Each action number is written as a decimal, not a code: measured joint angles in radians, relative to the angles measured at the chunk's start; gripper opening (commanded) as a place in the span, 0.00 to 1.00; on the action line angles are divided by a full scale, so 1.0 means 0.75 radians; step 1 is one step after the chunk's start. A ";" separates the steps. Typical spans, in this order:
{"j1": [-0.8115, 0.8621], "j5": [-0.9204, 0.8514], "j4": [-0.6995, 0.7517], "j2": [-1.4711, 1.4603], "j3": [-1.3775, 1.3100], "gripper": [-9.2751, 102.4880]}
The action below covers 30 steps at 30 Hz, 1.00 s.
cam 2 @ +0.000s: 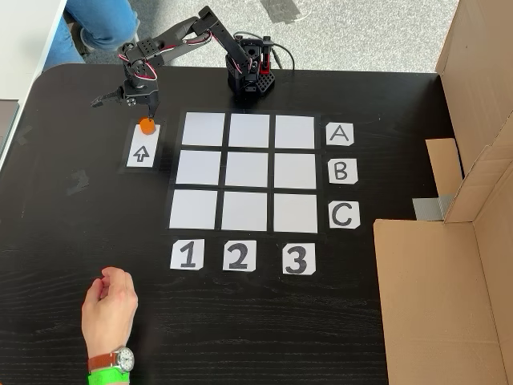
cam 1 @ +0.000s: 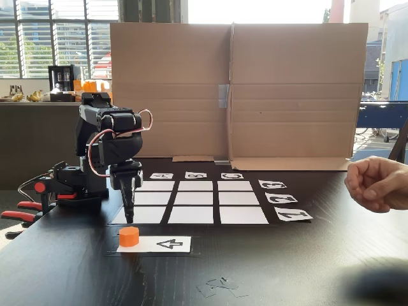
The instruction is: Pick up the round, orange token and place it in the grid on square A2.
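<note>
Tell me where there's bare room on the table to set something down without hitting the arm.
All nine white paper cells of the grid lie bare. Dark tabletop is free below the number cards, between the person's hand and the cardboard. It is crowded at the white arrow card: the small orange plastic token sits there under the black gripper.

Your bench (cam 1: 306, 268) is a black, wood-grained surface running edge to edge across the lower frame in both fixed views. A folded cardboard screen (cam 1: 236, 89) stands upright along its far edge, with a grey tape patch (cam 1: 223, 95) at the centre fold. Upper left of that fixed view, you have tall paned windows (cam 1: 57, 32) admitting bright daylight, and below them a dark counter (cam 1: 32, 127) carrying a coffee machine (cam 1: 64, 81). At the far right, a blue structure (cam 1: 396, 60) shows outdoors. In the downward-looking fixed view, pale grey floor (cam 2: 361, 32) fills the upper edge.
</note>
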 measured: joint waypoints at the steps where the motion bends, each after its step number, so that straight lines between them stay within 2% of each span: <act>1: 0.002 0.000 0.000 0.002 0.014 0.80; 15: 0.002 0.045 -0.061 0.002 0.235 0.83; 30: 0.008 0.045 -0.092 -0.063 0.241 0.76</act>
